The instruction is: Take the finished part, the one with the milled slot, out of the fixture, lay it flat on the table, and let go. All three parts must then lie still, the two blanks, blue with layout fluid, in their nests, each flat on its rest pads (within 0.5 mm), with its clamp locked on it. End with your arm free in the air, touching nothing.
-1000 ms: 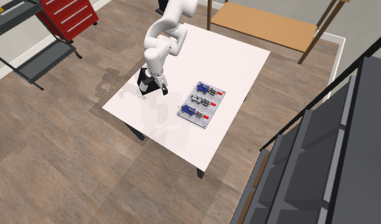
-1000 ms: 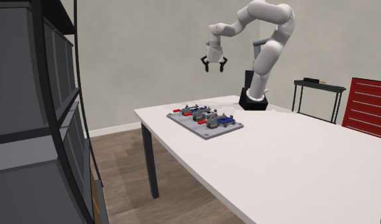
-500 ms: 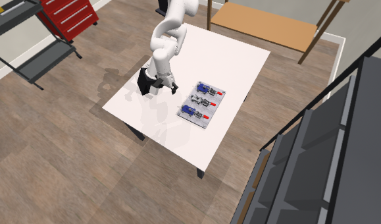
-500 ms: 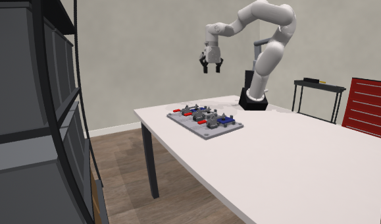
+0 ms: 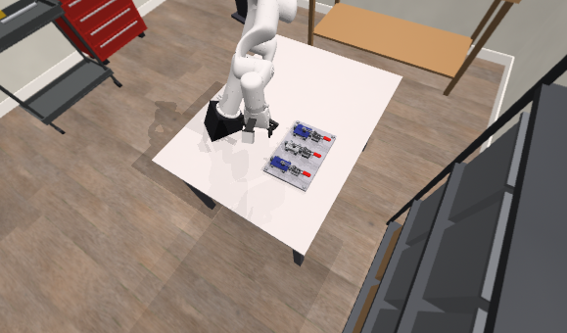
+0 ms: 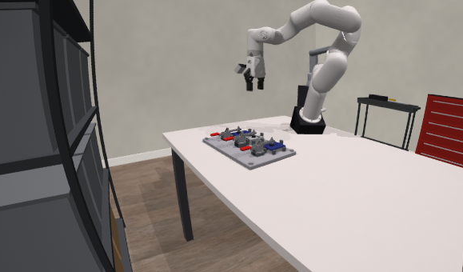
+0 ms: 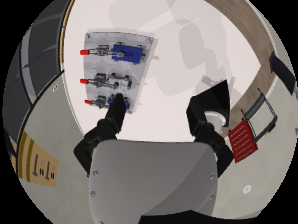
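1. White tabletop (image 5: 330, 88) carries the whole setup, with the arm's black base (image 5: 213, 128) at its left edge in the top view.
2. White arm (image 6: 329, 68) rises from that base and bends over, holding the gripper (image 6: 255, 84) high in the air, well above the tabletop and left of the fixture in the top view.
3. Grey fixture plate (image 5: 307, 185) lies flat near the tabletop's right side, with three nests in a row.
4. Two blue blanks (image 5: 300, 129) (image 5: 280, 163) fill the outer nests; the finished part (image 5: 294, 147), bare grey, sits in the middle one between them.
5. Red clamp handles (image 5: 326, 139) point right.
6. Black fingers are spread wide and hold nothing.
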Controlling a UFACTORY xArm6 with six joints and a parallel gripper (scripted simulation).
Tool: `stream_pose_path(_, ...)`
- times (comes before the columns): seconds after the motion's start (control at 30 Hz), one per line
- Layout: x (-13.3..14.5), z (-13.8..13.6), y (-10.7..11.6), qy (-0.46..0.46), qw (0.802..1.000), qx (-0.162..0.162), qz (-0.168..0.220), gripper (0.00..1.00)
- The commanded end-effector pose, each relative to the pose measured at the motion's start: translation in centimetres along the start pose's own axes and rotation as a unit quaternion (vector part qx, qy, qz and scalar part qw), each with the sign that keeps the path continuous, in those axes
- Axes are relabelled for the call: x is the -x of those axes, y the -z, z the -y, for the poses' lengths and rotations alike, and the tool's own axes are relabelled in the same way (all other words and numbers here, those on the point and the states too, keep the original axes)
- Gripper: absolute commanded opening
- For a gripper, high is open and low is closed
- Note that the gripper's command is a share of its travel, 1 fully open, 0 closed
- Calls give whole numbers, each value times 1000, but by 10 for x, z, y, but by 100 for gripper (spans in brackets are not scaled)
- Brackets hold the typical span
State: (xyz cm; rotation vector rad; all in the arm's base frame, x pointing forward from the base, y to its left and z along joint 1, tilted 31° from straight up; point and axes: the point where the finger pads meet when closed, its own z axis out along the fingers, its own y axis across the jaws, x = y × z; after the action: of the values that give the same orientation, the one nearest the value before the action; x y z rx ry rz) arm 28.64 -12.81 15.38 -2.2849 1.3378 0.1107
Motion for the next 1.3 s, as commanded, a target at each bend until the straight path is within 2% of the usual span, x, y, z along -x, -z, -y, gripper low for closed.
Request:
stream_pose_path(0.0, 6, 18, -1, 84, 996, -3, -3, 100)
stream_pose_path(0.17, 10, 26, -2, 121, 993, -3, -3, 100)
stream_pose_path(0.2, 13, 33, -3, 157, 988, -3, -3, 100)
stream_pose_path(0.4, 21, 47, -5, 225, 974, -4, -3, 100)
stream_pose_path(0.67, 34, 67, -7, 320, 948, -7, -3, 100)
stream_pose_path(0.73, 34, 67, -7, 320, 948, -7, -3, 100)
stream_pose_path(0.77, 39, 74, -8, 354, 935, -8, -3, 100)
stream_pose_path(0.97, 49, 87, -10, 417, 909, -10, -3, 100)
stream_pose_path(1.23, 65, 105, -13, 505, 863, -14, -2, 100)
stream_pose_path(1.27, 65, 105, -13, 505, 863, -14, -2, 100)
